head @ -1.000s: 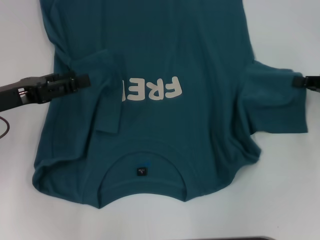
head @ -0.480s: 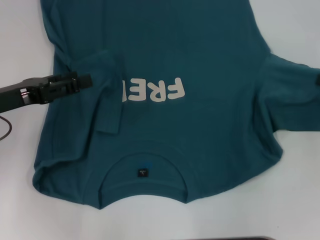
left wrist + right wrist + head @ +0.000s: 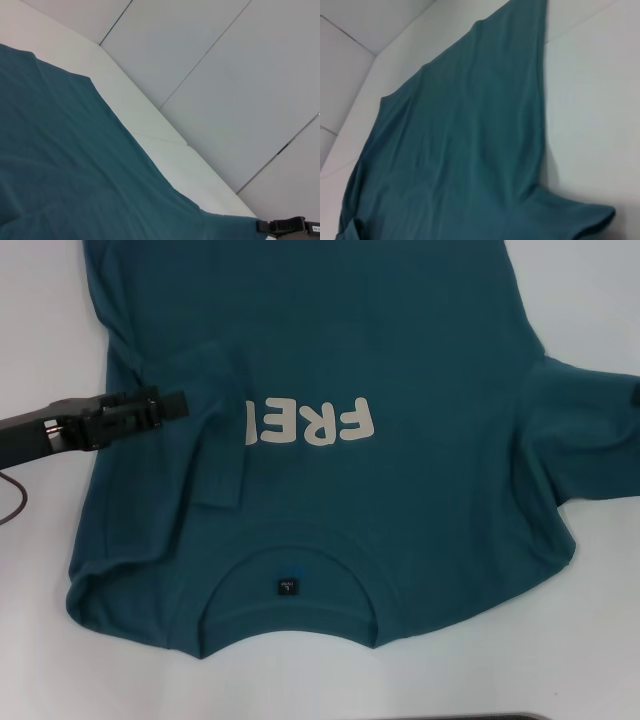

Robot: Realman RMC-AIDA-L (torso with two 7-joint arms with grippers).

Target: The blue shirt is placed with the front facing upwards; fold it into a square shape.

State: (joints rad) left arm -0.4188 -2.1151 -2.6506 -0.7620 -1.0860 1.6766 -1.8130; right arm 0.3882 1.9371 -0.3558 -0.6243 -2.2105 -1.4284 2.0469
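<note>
L arm reaches in from the left edge of the head view, low over the white tabletop (image 3: 40,570); left pincer (image 3: 172,403) sits at the shirt's side, tips right at the folded-in sleeve (image 3: 215,430), fingers look close together w/ a narrow gap, can't tell if any cloth is caught. The blue shirt (image 3: 400,530) lies flat, front up, spread across most of the tabletop, collar nearest the robot w/ small black neck label (image 3: 285,584) showing inside the neckline. Cream letters "FRE" (image 3: 315,421) read upside-down on the chest; last letter is hidden under the sleeve flap. That sleeve on the robot's L is folded over onto the body; sleeve (image 3: 590,435) on the R side is held out, its end lifted by the right pincer. Right pincer (image 3: 636,396) only a dark sliver at the R edge, closed on that sleeve. Wrist views: teal cloth on white surface, grey wall panels behind.
</note>
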